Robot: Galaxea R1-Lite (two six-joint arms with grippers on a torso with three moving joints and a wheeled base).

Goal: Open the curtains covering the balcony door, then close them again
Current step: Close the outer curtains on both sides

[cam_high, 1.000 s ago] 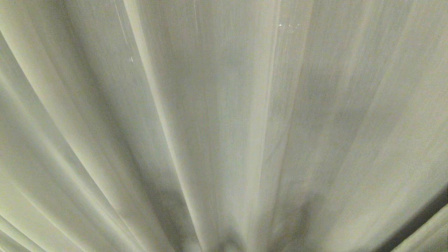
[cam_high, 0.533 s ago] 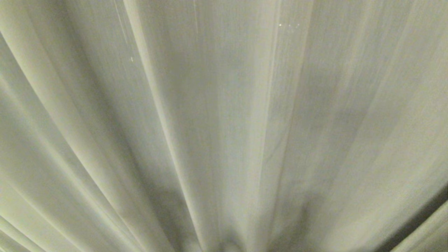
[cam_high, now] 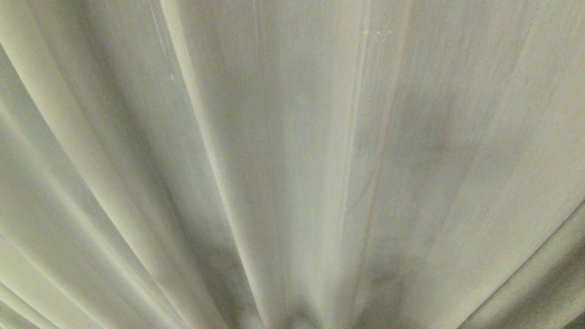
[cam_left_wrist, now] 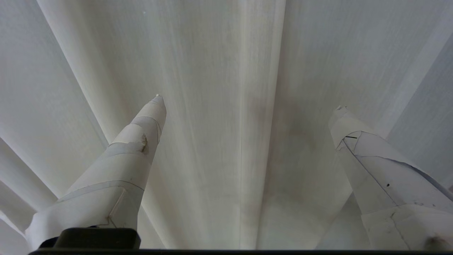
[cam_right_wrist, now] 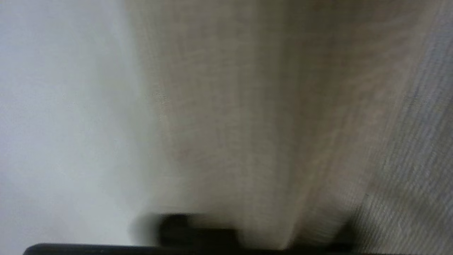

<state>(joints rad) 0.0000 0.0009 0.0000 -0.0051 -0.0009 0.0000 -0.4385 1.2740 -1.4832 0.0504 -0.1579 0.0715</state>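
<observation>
The cream pleated curtains (cam_high: 292, 137) fill the whole head view, their folds fanning upward, and neither arm shows there. The balcony door is hidden behind them. In the left wrist view my left gripper (cam_left_wrist: 248, 108) is open, its two white-wrapped fingers (cam_left_wrist: 141, 131) wide apart and pointing up at the curtains (cam_left_wrist: 226, 63), with nothing between them. In the right wrist view woven curtain fabric (cam_right_wrist: 254, 106) lies right up against the camera. It covers the right gripper except for its dark base (cam_right_wrist: 184, 230).
A fold of fabric runs diagonally across the lower right corner of the head view, with a thin dark gap (cam_high: 577, 322) at the very corner. A paler, smooth blurred area (cam_right_wrist: 60, 124) fills one side of the right wrist view.
At the lower right of the head view a fold of curtain has shifted over the dark gap, which has shrunk to a sliver. The shadow on the right folds has moved up.
</observation>
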